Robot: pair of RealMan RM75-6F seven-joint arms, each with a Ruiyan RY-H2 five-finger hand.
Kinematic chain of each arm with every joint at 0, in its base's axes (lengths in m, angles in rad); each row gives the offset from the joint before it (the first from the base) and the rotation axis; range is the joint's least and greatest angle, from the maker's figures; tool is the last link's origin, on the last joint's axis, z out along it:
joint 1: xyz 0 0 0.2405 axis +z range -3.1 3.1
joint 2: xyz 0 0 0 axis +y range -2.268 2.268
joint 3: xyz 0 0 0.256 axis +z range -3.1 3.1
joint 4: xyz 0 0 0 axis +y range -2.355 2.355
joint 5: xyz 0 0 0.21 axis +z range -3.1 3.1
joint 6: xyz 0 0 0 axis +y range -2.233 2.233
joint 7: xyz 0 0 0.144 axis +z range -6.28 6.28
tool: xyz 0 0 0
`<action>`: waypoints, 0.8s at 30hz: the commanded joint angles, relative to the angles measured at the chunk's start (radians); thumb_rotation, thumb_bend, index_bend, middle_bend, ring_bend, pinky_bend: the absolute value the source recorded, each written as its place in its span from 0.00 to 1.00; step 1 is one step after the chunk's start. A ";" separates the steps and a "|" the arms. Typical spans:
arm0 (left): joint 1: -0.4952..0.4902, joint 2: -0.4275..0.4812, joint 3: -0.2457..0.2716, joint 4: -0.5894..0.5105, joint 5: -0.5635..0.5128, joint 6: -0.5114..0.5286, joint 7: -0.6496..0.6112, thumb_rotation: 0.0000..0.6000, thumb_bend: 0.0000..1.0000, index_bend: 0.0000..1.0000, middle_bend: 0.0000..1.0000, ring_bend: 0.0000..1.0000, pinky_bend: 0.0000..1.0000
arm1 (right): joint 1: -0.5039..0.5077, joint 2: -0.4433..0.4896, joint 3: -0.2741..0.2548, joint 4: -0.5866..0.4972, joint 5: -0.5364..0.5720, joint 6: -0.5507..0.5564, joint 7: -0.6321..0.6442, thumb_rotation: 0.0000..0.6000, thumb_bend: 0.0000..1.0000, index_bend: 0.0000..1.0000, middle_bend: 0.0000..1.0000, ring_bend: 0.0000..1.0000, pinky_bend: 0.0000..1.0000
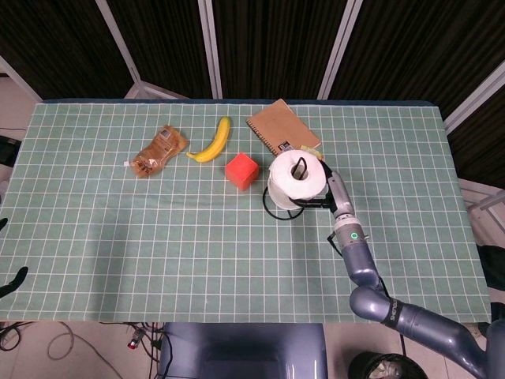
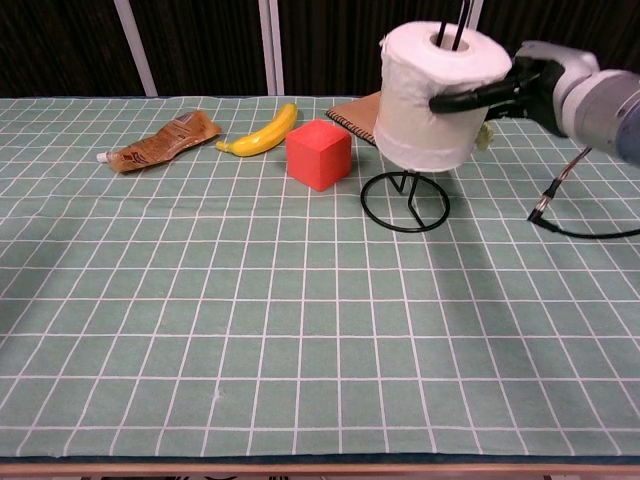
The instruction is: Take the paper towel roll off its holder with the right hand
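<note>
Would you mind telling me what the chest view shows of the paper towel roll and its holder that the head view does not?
Only the chest view shows the paper towel roll lifted clear of the holder's ring base, with the upright rods still running through its core. Only the head view shows the roll's open core from above and part of the left hand at the table's edge. Both show the right hand gripping the roll's side, plus the red cube and banana.

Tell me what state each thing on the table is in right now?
paper towel roll: lifted above the holder's base, rods still through its core
holder: wire base bare on the table
right robot hand: gripping the roll's side
red cube: resting on the table
notebook: closed, flat
banana: unpeeled
</note>
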 commanded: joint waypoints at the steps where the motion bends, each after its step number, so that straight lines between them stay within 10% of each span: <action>1: 0.001 0.001 0.000 -0.001 0.001 0.001 0.000 1.00 0.22 0.10 0.00 0.00 0.03 | 0.001 0.114 0.081 -0.108 0.045 0.029 -0.067 1.00 0.06 0.34 0.30 0.36 0.19; 10: -0.001 -0.002 0.004 -0.005 0.008 -0.001 0.010 1.00 0.22 0.10 0.00 0.00 0.03 | 0.006 0.372 0.215 -0.311 0.245 0.047 -0.207 1.00 0.06 0.34 0.30 0.36 0.19; 24: 0.003 0.001 0.001 -0.006 0.005 0.003 0.006 1.00 0.22 0.10 0.00 0.00 0.03 | -0.019 0.585 0.327 -0.334 0.422 0.034 -0.185 1.00 0.06 0.34 0.30 0.36 0.19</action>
